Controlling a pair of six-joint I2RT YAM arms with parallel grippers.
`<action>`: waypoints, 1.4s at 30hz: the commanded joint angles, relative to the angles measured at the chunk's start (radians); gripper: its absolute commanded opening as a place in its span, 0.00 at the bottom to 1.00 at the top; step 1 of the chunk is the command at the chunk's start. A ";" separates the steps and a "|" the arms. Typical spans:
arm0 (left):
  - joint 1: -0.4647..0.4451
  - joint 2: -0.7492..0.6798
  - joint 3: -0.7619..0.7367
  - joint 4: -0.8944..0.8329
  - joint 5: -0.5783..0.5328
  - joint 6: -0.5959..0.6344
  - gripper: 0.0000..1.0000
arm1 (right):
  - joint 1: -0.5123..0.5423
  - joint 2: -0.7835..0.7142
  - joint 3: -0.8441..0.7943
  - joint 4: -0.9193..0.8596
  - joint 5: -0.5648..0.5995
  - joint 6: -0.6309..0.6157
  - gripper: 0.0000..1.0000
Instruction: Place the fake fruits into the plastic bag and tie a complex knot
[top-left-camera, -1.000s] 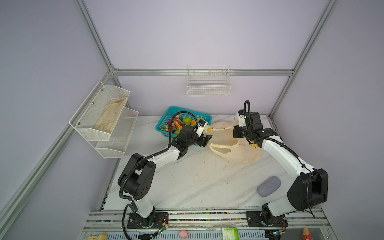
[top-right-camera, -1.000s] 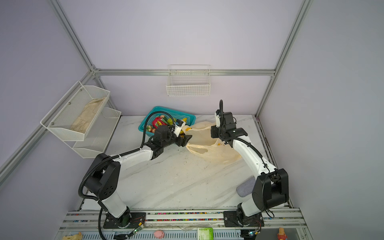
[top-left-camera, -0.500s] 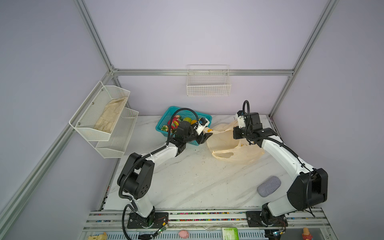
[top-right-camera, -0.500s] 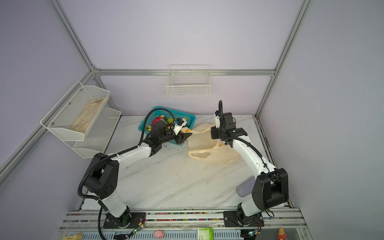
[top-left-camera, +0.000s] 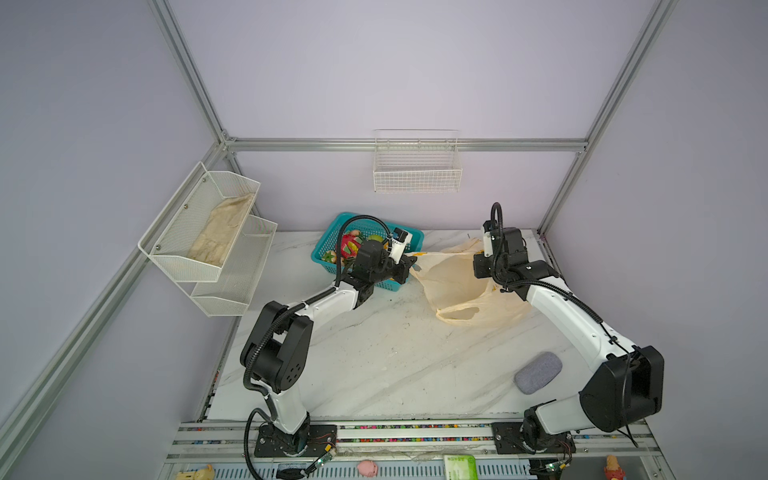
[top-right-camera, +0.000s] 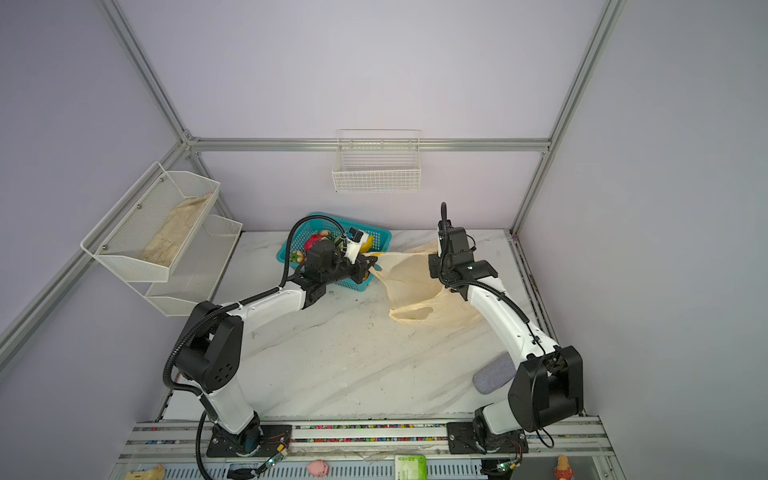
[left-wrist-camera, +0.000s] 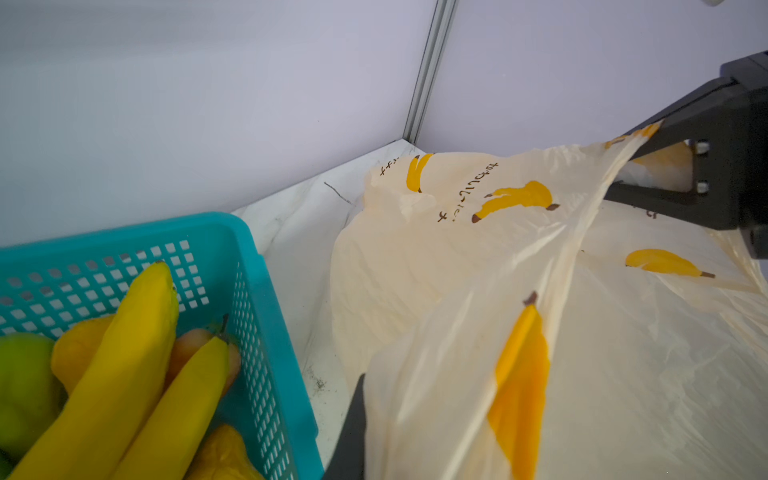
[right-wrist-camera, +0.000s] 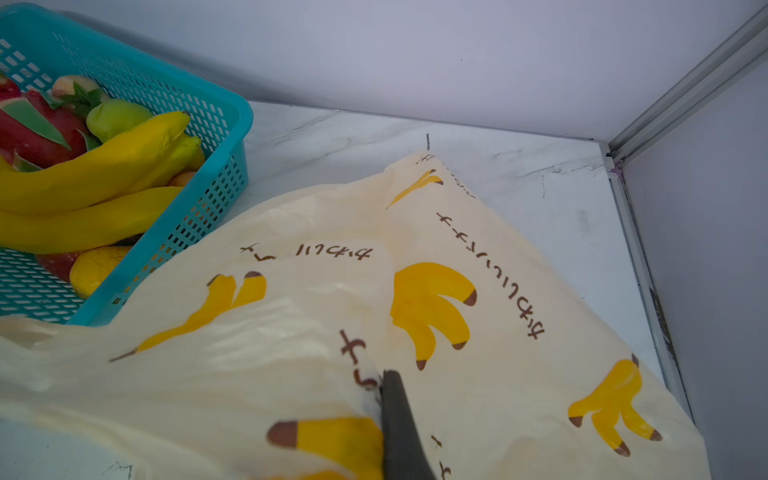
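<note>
The plastic bag (top-left-camera: 465, 286) lies on the marble table (top-left-camera: 374, 365) toward its back right corner, stretched between the 2 grippers. The left gripper (top-left-camera: 409, 266) reaches across the front right corner of the teal basket (top-left-camera: 328, 237) and is clenched on the bag's left edge. In the left wrist view the film drapes over that gripper and hides all but 1 dark finger (left-wrist-camera: 353, 428). The right gripper (top-left-camera: 480, 268) is pinched tight on the bag's far-right edge and holds it lifted off the table, so the film runs taut from one grip to the other. In the right wrist view 1 of its fingers (right-wrist-camera: 399, 424) shows against the printed film, the rest being covered. One handle loop (top-left-camera: 457, 311) lies slack on the table on the bag's front side, toward the middle. The basket stands at the table's back edge, left of centre, just beside the bag, whose film touches its near wall in the right wrist view. The fake fruits lie inside it: the yellow banana bunch (right-wrist-camera: 104, 166) on top, the red dragon fruit (right-wrist-camera: 33, 133) and a green pear (right-wrist-camera: 116, 118) behind it, and an orange pear (right-wrist-camera: 95, 266) below. A grey pad (top-left-camera: 538, 372) rests near the table's right edge toward the front, well apart from the bag.
</note>
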 joint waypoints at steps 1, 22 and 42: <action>0.024 0.014 0.116 -0.050 0.061 -0.083 0.15 | -0.007 -0.008 -0.031 0.062 0.024 -0.016 0.00; 0.324 -0.212 -0.072 -0.132 0.021 -0.342 0.74 | -0.010 0.075 -0.033 0.138 -0.219 0.084 0.00; 0.327 0.240 0.509 -0.553 -0.250 -0.303 0.65 | -0.009 0.106 -0.037 0.172 -0.274 0.056 0.00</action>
